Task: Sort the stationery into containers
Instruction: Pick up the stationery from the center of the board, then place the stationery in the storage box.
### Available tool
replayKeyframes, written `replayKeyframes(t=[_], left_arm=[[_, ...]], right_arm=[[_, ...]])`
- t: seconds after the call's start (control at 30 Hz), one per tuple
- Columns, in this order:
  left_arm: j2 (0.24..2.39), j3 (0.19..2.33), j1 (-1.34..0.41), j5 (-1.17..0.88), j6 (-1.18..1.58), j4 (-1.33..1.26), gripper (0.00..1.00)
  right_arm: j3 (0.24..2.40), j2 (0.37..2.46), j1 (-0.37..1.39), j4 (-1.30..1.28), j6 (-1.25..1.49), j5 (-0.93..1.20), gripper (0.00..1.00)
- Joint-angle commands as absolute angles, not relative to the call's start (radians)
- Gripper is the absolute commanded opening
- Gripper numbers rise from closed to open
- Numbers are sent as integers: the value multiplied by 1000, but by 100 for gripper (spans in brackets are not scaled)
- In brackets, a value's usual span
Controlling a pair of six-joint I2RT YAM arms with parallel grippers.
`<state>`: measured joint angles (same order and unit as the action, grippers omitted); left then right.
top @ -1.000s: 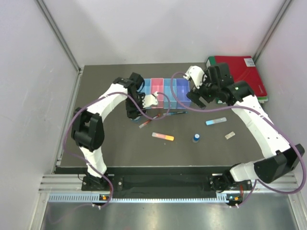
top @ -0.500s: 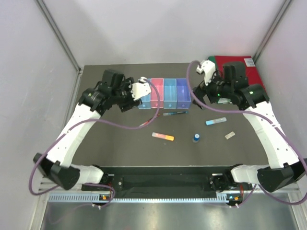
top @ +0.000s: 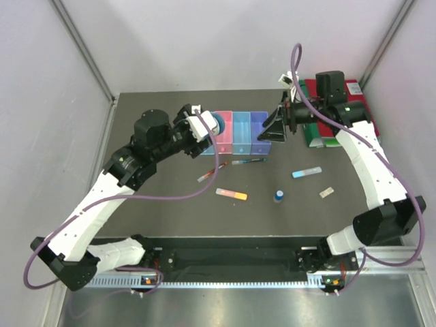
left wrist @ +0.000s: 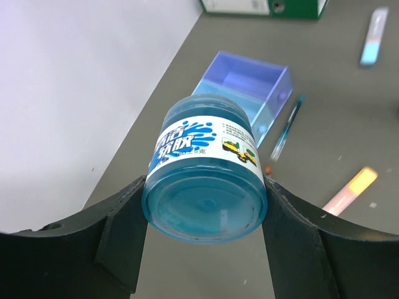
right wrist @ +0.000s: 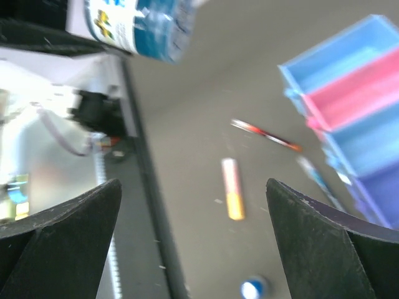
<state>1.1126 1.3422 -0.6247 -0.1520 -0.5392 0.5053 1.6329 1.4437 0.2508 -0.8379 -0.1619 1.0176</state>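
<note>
My left gripper (top: pixel 212 125) is shut on the round blue jar (top: pixel 218 125) and holds it in the air at the left end of the row of bins (top: pixel 240 133). In the left wrist view the jar (left wrist: pixel 206 168) sits between both fingers, with the purple bin (left wrist: pixel 249 84) beyond it. My right gripper (top: pixel 274 128) is open and empty, raised by the purple end. On the mat lie a red pen (top: pixel 206 176), a dark pen (top: pixel 248 161), a pink-orange bar (top: pixel 231 194), a light blue bar (top: pixel 306 172), a blue-capped bottle (top: pixel 278 196) and a pale tag (top: pixel 327 193).
Red and green binders (top: pixel 340 102) lie at the back right corner, under the right arm. Grey walls close in the mat on the left, back and right. The right wrist view (right wrist: pixel 193 187) is blurred and looks across the mat at the bins (right wrist: pixel 349 106).
My left arm has swung away from the front of the bins and now holds the jar raised by their left end. My right gripper has lifted and turned.
</note>
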Motion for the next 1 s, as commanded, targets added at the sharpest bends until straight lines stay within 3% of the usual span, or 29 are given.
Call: replayKeyframes(t=[0.0, 0.07, 0.17, 0.27, 0.3, 0.33, 0.43, 0.57, 0.97], left_arm=[[1115, 1391, -673, -167, -469, 321, 0], [1112, 1372, -704, -158, -482, 305, 0], [1100, 1333, -733, -153, -506, 269, 0], [1081, 1296, -758, -158, -522, 210, 0], [1081, 1293, -764, -172, -525, 201, 0], [1080, 1292, -770, -178, -528, 189, 0], [1083, 1293, -799, -173, -549, 175, 0], [1088, 1305, -827, -163, -568, 120, 0], [1109, 1322, -844, -153, -568, 52, 0]], right_arm=[[1689, 1518, 275, -610, 76, 1311, 100], [1663, 1551, 284, -463, 319, 1434, 100], [1551, 1574, 305, 6, 777, 1529, 100], [1407, 1592, 322, 696, 1316, 1510, 100], [1372, 1610, 328, 1049, 1451, 1502, 99], [1374, 1630, 331, 1159, 1611, 1496, 100], [1393, 1657, 331, 1062, 1504, 1512, 100], [1388, 1698, 333, 1212, 1612, 1509, 100], [1379, 1701, 344, 1203, 1592, 1511, 100]])
